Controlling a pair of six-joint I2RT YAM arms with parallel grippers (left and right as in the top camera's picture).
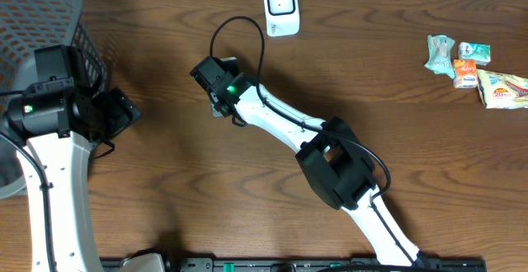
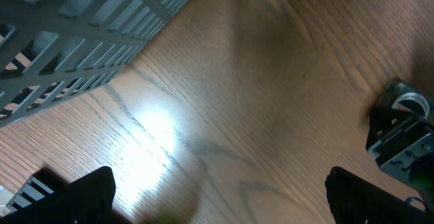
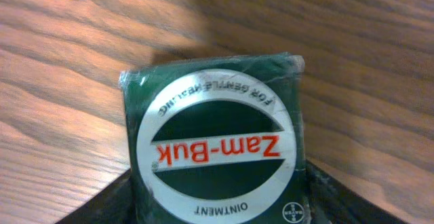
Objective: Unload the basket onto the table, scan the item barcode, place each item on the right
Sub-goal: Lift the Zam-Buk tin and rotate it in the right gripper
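The item is a dark green Zam-Buk ointment box point(image 3: 215, 142) with a white oval label, lying on the wooden table. My right gripper point(image 3: 217, 207) has it between its two dark fingers point(image 3: 102, 207), which are still closing on it. From overhead the right gripper point(image 1: 216, 86) covers the box at the table's middle left. The white barcode scanner point(image 1: 280, 7) stands at the back edge, apart from it. My left gripper point(image 1: 124, 112) hangs open by the basket, and the left wrist view shows only bare wood between the left gripper's point(image 2: 217, 200) tips.
A grey slatted basket point(image 1: 49, 8) fills the far left corner and shows in the left wrist view as the basket wall point(image 2: 81, 27). Several snack packets point(image 1: 474, 64) lie at the back right. The right arm's black cable point(image 1: 239, 26) loops toward the scanner.
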